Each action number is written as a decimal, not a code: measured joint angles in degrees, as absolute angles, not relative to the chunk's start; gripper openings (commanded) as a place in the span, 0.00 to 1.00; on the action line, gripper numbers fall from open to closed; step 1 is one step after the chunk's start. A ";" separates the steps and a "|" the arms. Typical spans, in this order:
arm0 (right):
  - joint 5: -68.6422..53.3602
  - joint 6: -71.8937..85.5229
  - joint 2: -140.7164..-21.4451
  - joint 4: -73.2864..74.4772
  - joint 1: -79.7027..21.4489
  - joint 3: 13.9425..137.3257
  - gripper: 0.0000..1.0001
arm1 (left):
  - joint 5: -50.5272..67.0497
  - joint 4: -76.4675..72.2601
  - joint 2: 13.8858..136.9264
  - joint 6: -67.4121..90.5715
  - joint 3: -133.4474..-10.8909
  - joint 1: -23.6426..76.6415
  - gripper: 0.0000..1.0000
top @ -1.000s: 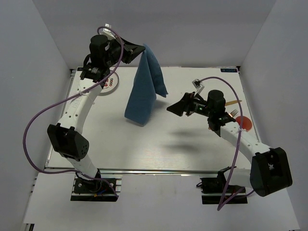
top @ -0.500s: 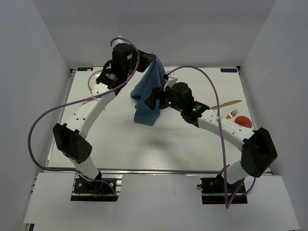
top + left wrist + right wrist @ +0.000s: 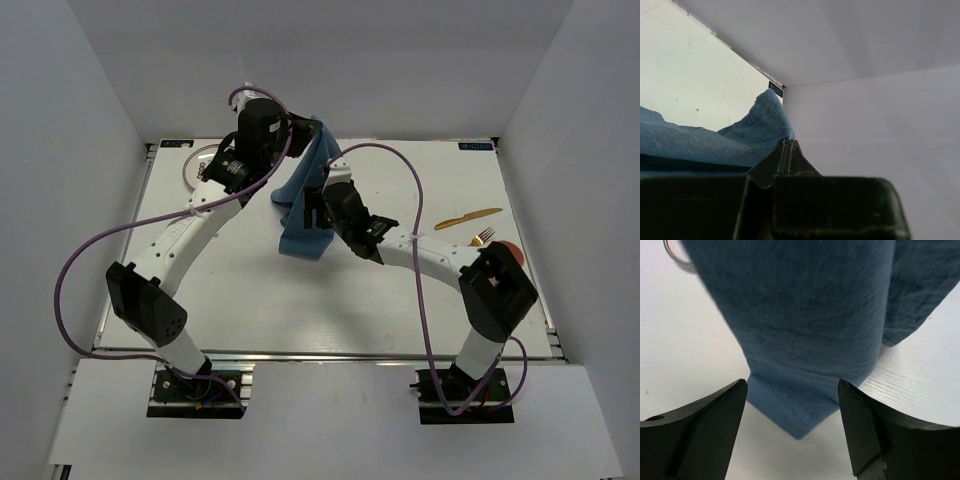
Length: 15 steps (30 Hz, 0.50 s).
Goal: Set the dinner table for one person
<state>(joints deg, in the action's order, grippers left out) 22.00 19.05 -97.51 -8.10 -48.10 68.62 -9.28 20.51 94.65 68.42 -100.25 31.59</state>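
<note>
Here our left tool (image 3: 786,150) is clamped on the top of the blue cloth (image 3: 300,215), which hangs toward the white tabletop (image 3: 250,290). Our right tool (image 3: 792,390) stands open astride its lower corner. Farther right we see a gold knife (image 3: 468,217) and fork (image 3: 484,236).

The cloth (image 3: 303,205) hangs from the left gripper (image 3: 310,128) low over the table (image 3: 250,300), a curtain right before the right gripper (image 3: 792,385), whose fingers are parted. Knife (image 3: 468,216), fork (image 3: 484,236) and a red thing (image 3: 509,250) line the right edge. A plate (image 3: 192,166) sits far left, behind the left arm (image 3: 190,225). Bare table shows between the arms, near side.
</note>
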 measured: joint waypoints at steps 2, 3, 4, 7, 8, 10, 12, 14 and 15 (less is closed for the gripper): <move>23.09 19.16 -98.24 -9.26 -48.29 69.25 0.82 | -9.58 20.60 93.86 68.45 -99.77 31.70 0.00; 23.68 19.22 -98.67 -10.13 -48.42 69.63 0.82 | -9.69 20.58 93.56 68.40 -99.77 31.73 0.00; 23.92 19.29 -98.87 -11.00 -48.58 69.71 0.82 | -9.67 20.58 93.27 68.40 -99.77 31.75 0.00; 24.32 19.70 -99.22 -13.72 -49.43 69.71 0.85 | -9.63 20.56 92.71 68.23 -99.77 31.73 0.00; 24.43 19.94 -99.48 -14.68 -49.78 69.76 0.84 | -9.47 20.58 92.62 68.16 -99.77 31.75 0.00; 24.67 20.18 -100.64 -16.21 -50.30 70.52 0.67 | -8.97 20.58 92.60 67.99 -99.77 31.75 0.00; 25.02 20.14 -102.48 -17.34 -50.54 71.83 0.38 | -8.47 20.62 92.60 67.85 -99.77 31.75 0.00; 25.91 20.25 -104.25 -17.74 -50.63 73.03 0.03 | -8.29 20.75 92.53 67.66 -99.77 31.73 0.00; 26.74 20.56 -105.12 -17.78 -50.57 73.58 0.00 | -8.14 20.86 92.44 67.53 -99.77 31.53 0.00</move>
<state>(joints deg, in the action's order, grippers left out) 26.74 20.56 -105.12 -17.78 -50.57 73.58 -8.14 20.86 92.44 67.53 -99.77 31.53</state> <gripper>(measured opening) 0.086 0.028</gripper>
